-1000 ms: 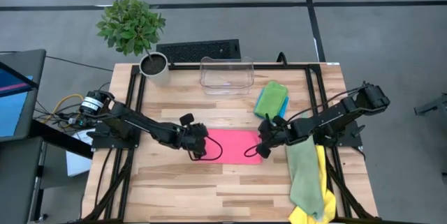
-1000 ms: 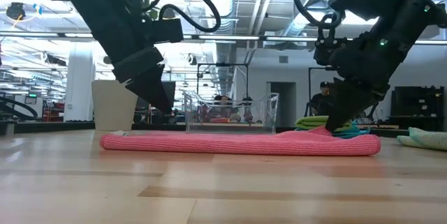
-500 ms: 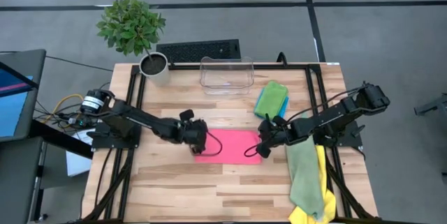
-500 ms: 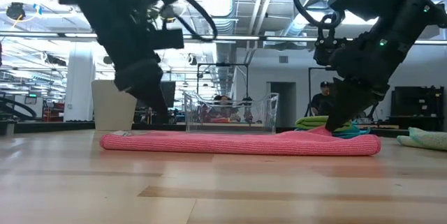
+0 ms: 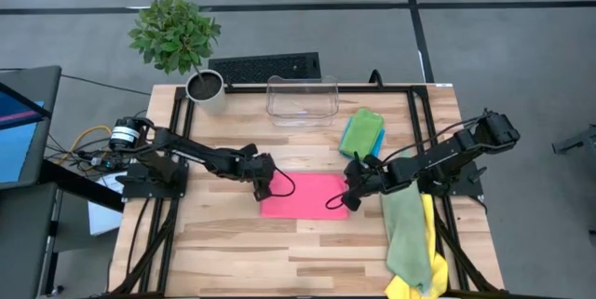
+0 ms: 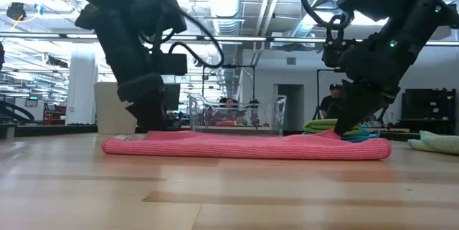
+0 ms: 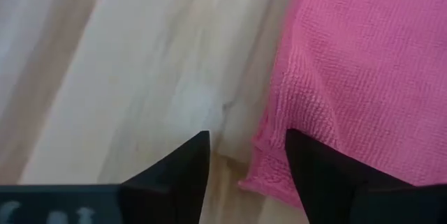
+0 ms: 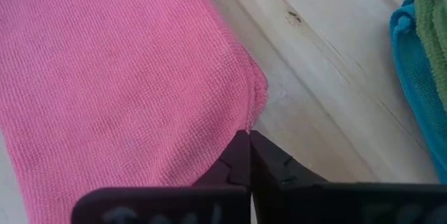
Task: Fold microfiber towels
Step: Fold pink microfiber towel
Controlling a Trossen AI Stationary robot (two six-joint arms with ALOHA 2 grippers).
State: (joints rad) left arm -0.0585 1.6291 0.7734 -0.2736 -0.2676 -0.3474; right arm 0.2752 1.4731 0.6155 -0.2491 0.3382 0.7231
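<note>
The pink towel (image 5: 305,196) lies folded and flat in the middle of the table, and it also shows in the low view (image 6: 244,146). My left gripper (image 5: 264,187) is low over its far left corner (image 7: 264,179) and open. One finger (image 7: 307,155) is over the cloth and the other (image 7: 193,155) is over bare wood. My right gripper (image 5: 350,198) stands shut at the towel's right edge. My left gripper slants down over the towel's left corner; I cannot tell whether a finger touches the cloth. My right gripper pinches the pink towel's right edge (image 8: 244,123), near a corner, between its shut fingertips. It slants down from the table's right. The cloth rises in a small peak (image 6: 331,135) at the tips; the rest lies flat.
A folded green towel on a blue one (image 5: 361,132) lies at the far right. A sage towel (image 5: 406,234) and a yellow one (image 5: 410,289) hang at the near right. A clear bin (image 5: 302,101) and a potted plant (image 5: 203,87) stand along the far edge.
My left gripper has sunk to the towel's far left corner. The towel has stayed flat in place.
</note>
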